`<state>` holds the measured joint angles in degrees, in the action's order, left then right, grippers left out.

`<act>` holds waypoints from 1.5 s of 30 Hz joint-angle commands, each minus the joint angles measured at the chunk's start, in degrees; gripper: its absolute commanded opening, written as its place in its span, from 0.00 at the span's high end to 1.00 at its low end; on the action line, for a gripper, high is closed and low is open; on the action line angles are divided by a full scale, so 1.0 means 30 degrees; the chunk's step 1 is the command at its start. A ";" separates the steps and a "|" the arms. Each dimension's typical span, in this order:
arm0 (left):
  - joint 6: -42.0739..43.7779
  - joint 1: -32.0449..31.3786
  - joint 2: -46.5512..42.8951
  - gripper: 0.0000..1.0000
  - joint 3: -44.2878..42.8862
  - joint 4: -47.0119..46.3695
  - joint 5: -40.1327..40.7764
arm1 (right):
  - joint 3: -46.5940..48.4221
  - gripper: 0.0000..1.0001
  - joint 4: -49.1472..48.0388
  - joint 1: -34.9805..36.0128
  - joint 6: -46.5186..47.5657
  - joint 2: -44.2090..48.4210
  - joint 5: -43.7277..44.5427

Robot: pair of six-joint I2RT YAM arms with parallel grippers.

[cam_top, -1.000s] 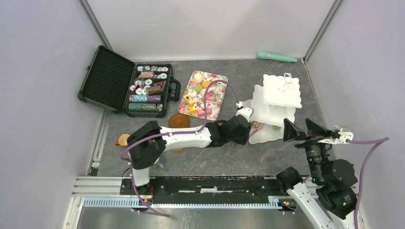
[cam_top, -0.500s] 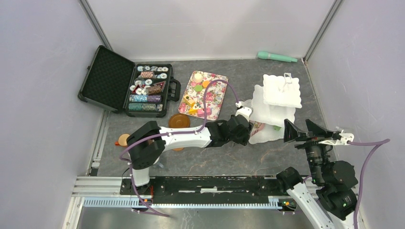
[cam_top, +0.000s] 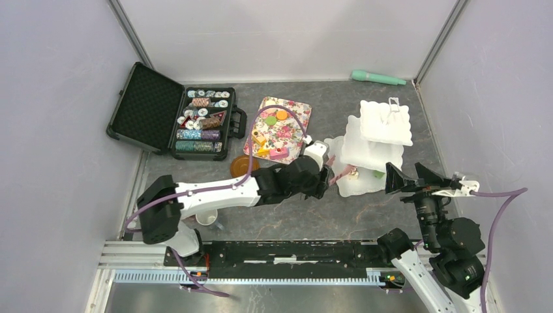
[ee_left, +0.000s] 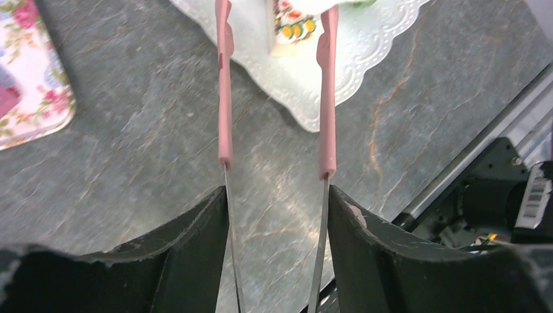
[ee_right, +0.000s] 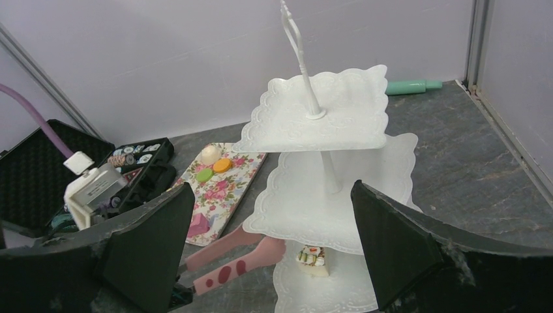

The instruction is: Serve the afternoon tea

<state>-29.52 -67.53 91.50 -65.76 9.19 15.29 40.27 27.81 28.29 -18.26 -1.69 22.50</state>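
The white three-tier stand [cam_top: 385, 124] stands at the right, also in the right wrist view [ee_right: 326, 195]. A small white cake slice with colourful topping [ee_left: 291, 23] sits on the bottom tier [cam_top: 358, 188], seen too in the right wrist view [ee_right: 312, 256]. My left gripper [cam_top: 324, 182] holds metal tongs with pink tips [ee_left: 225, 98]. The tips are spread apart, just in front of the slice, and hold nothing. My right gripper [cam_top: 405, 175] hovers open and empty right of the stand. Other pastries lie on the floral tray [cam_top: 290, 127]. A brown saucer [cam_top: 242, 165] lies by it.
An open black case of poker chips [cam_top: 195, 120] sits at the back left. A teal tool [cam_top: 378, 78] lies by the back wall. A white mug [cam_top: 207, 218] stands near the left arm's base. The table's front rail shows in the left wrist view [ee_left: 495, 189].
My left arm has drawn back to the left, away from the stand. The tongs' tips have come out from under the middle tier, leaving the slice on the bottom tier. The right arm is still.
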 commanded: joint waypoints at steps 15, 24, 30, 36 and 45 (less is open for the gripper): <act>-0.1413 0.3386 -0.5993 0.40 0.1528 0.8210 0.3912 | -0.0766 0.02 -0.1103 0.0075 0.0012 -0.0351 -0.0589; -0.2876 0.5663 -0.4099 0.38 -0.0781 0.9326 0.3682 | -0.0746 0.02 -0.0947 0.0068 -0.0094 -0.0138 -0.0563; -0.4209 0.5717 -0.2936 0.37 -0.1487 0.9822 0.3228 | -0.0708 0.02 -0.0658 0.0061 -0.0090 0.0036 -0.0373; -0.5343 0.5663 -0.2526 0.37 -0.1372 0.9681 0.2689 | -0.0943 0.02 -0.0713 0.0061 -0.0129 0.0179 -0.0371; -0.6311 0.5124 -0.2007 0.36 -0.1503 0.9622 0.2892 | -0.1132 0.02 -0.0644 0.0065 -0.0202 0.0335 -0.0412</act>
<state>-44.40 -51.11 84.23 -67.59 38.92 23.44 37.56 26.68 28.29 -18.26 -1.67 21.06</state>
